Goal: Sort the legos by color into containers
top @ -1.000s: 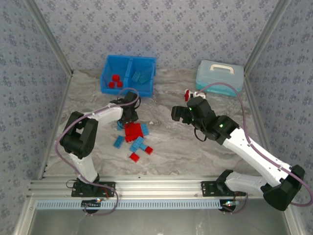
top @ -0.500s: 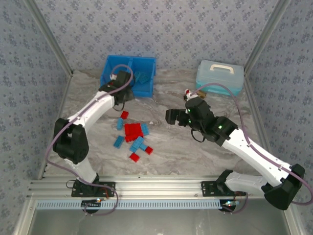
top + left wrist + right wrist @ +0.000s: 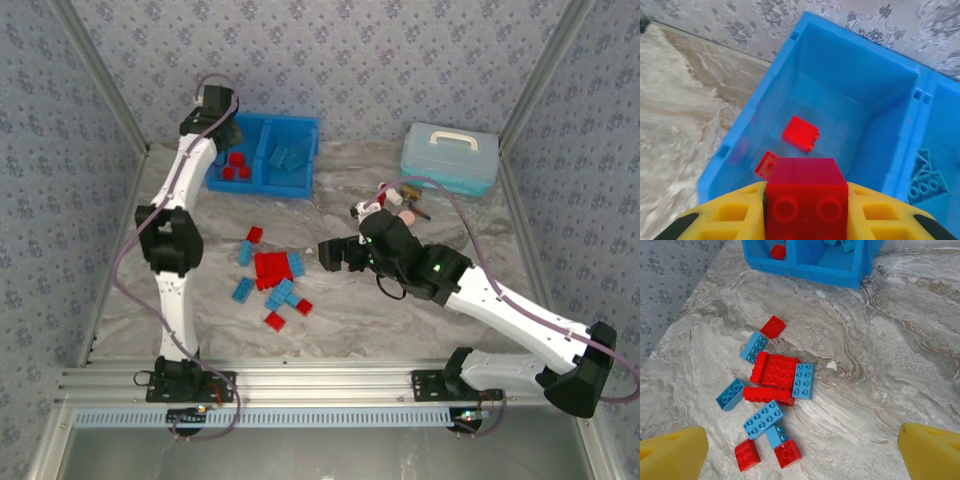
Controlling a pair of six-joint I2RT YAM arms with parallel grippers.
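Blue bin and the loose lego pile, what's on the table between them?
Nothing; the right wrist view shows bare marble table between the blue bin and the lego pile.

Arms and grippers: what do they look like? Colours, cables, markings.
Left arm and right arm match: white links and black joint housings, with a mauve cable looped loosely along each. A small green light glows on the right arm. The fingers are blocky yellow plastic, left and right. No lettering is legible.
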